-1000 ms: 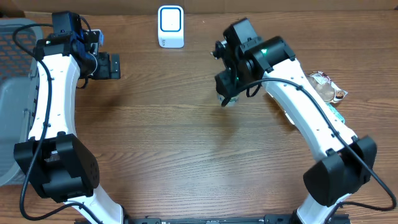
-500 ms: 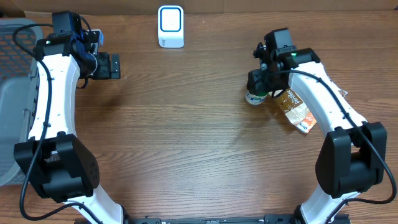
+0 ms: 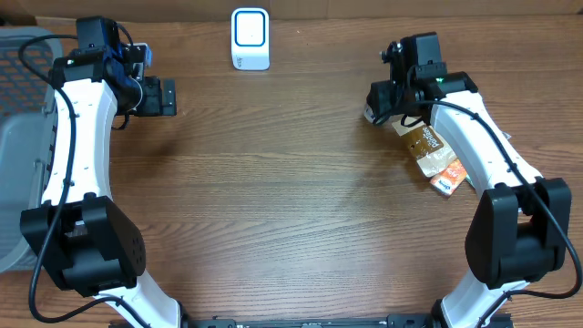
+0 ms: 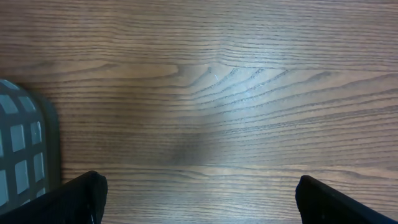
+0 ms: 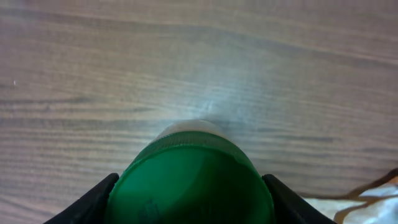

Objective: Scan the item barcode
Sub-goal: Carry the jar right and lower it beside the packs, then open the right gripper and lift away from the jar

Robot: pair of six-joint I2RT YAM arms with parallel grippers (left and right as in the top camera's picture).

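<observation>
At upper right of the overhead frame, the right fingers [image 5: 93, 204] are clamping a green-lidded jar [image 5: 193, 177] well apart from the white scanner [image 3: 250, 38], its barcode scan seemingly already done, while the left fingers [image 4: 78, 199] are hanging apart, empty.

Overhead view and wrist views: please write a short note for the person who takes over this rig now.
Left gripper: open, empty, over the table, near the basket.
Right gripper: shut on the green-lidded jar, beside the snack packets.
Scanner: at the table's far edge, well apart from the jar.
Done: jar gripped. Left: set it down by the snack packets; whether a scan already happened, the pictures do not show.
</observation>
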